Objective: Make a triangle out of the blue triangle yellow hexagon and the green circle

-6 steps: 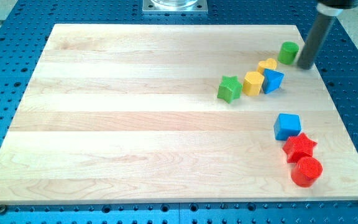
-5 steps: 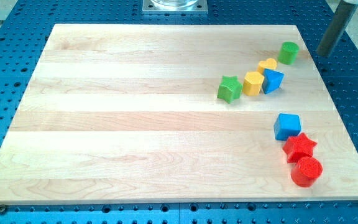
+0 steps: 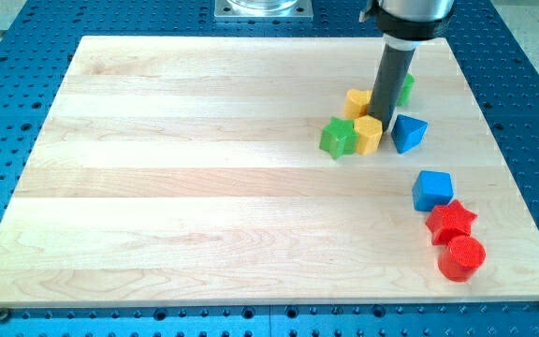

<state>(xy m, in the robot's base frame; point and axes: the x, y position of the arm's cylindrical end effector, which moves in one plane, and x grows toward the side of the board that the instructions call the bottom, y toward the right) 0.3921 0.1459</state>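
My tip (image 3: 382, 121) had no claw to open or close; it stood between the yellow hexagon (image 3: 368, 135) and blue triangle (image 3: 408, 133), the green circle (image 3: 406, 88) behind.

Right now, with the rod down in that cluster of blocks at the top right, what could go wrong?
My tip sits between the yellow hexagon and the blue triangle. Any sideways push could also shove the green star, which touches the hexagon. The rod hides most of the green circle, so I may misjudge where it sits. The other yellow block is close and could get dragged along.
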